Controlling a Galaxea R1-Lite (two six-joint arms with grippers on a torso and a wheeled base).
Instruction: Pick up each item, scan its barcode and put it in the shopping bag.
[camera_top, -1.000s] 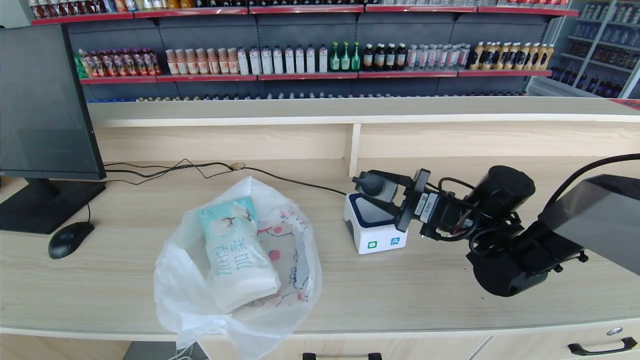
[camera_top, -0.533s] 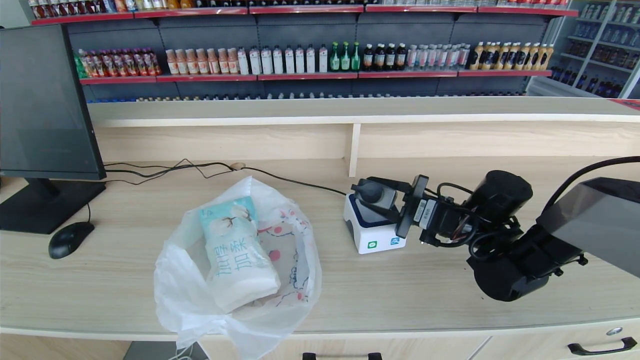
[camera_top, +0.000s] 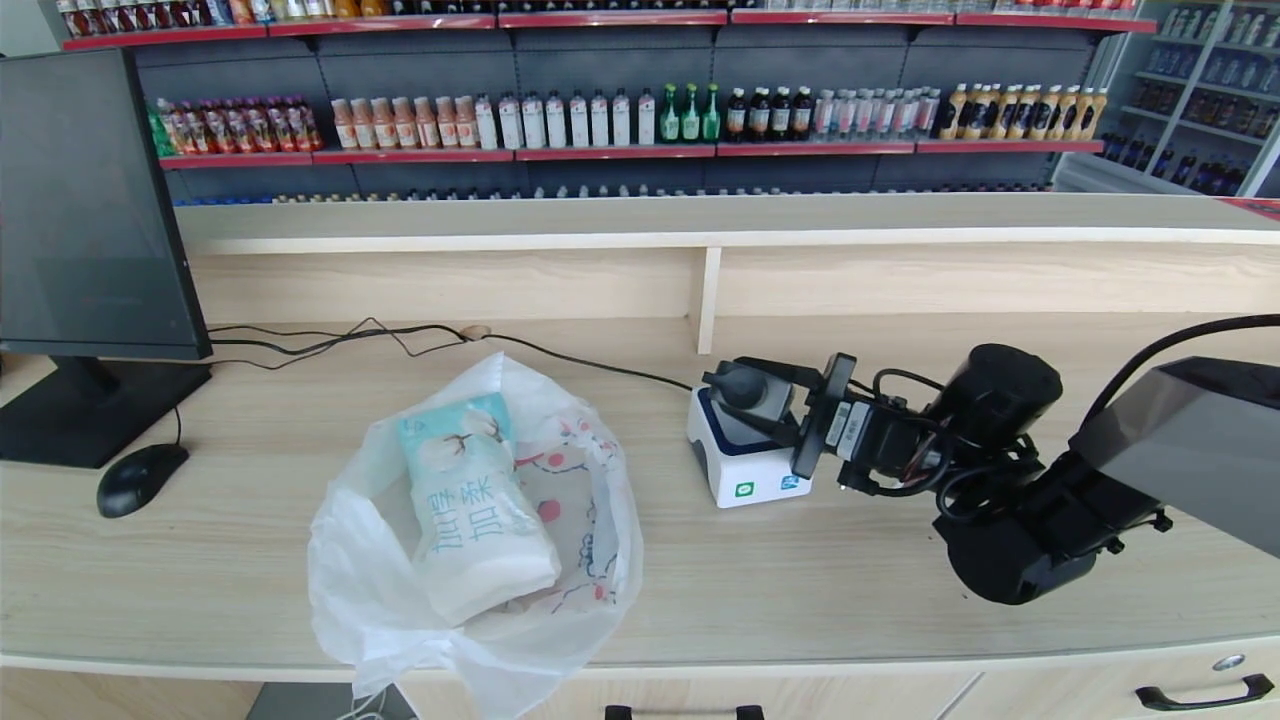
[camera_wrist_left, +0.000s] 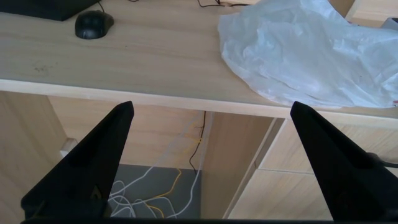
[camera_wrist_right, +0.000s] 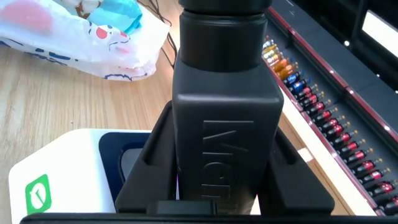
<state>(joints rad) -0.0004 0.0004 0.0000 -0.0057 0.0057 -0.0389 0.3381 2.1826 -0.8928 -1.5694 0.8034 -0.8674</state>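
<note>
The right gripper (camera_top: 748, 396) was closed on a dark grey plastic bottle (camera_wrist_right: 221, 118) just above the white box-shaped scanner (camera_top: 745, 482) on the wooden bench (camera_top: 850, 585), near the white plastic shopping bag (camera_top: 360, 590) (a pale blue pack (camera_top: 470, 500) inside), while the left gripper (camera_wrist_left: 211, 109) stood open.

a shop, at the till: shelves (camera_top: 620, 153) of bottled drinks (camera_top: 590, 118) line the back wall, with a scanner (camera_top: 740, 478) and monitor (camera_top: 85, 200) on the wooden counter (camera_top: 850, 590).
</note>
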